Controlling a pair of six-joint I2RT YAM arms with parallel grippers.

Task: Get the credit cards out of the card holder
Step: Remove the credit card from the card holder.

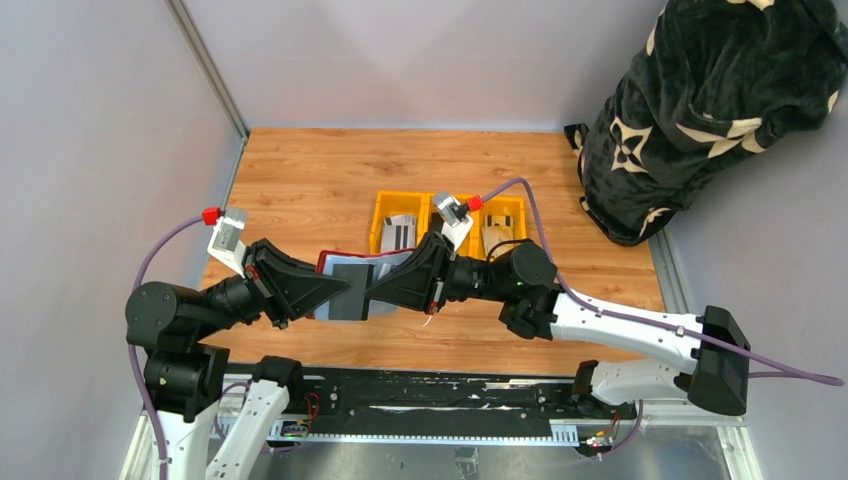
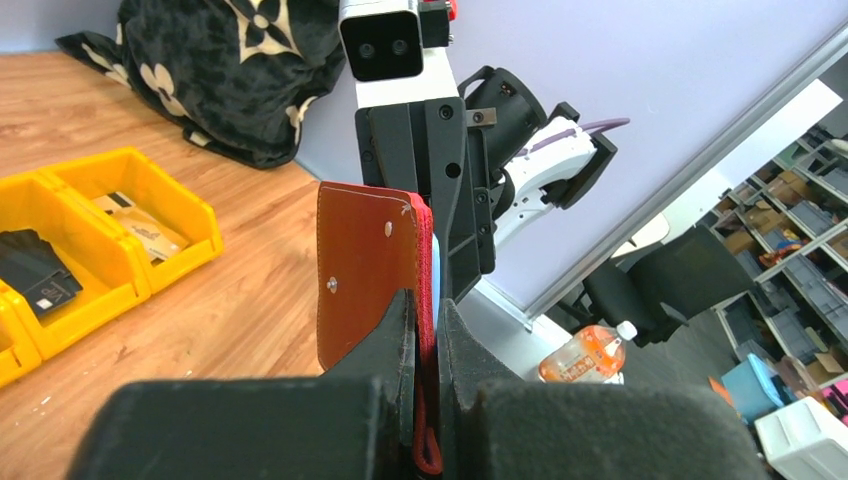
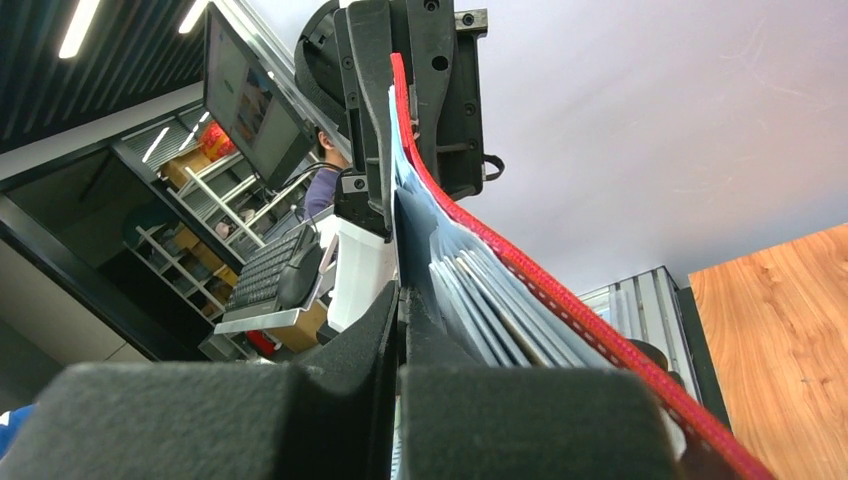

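The dark red card holder point(image 1: 348, 285) hangs open in the air between my two grippers, above the table's near middle. My left gripper point(image 1: 325, 292) is shut on its red stitched edge; in the left wrist view the holder point(image 2: 365, 260) stands upright out of the gripper point(image 2: 427, 305). My right gripper point(image 1: 383, 287) is shut on the outermost pale blue-grey sleeve point(image 3: 412, 235); in the right wrist view point(image 3: 401, 292) the other sleeves point(image 3: 490, 300) fan out beside it. I cannot tell whether a card is inside that sleeve. Credit cards lie in the yellow bin: a striped white one point(image 1: 400, 233) and a tan one point(image 1: 497, 238).
The yellow three-part bin point(image 1: 437, 206) stands just behind the grippers; it also shows in the left wrist view point(image 2: 150, 175). A black patterned blanket bundle point(image 1: 710, 110) stands at the table's far right corner. Grey walls close in the left side and the back.
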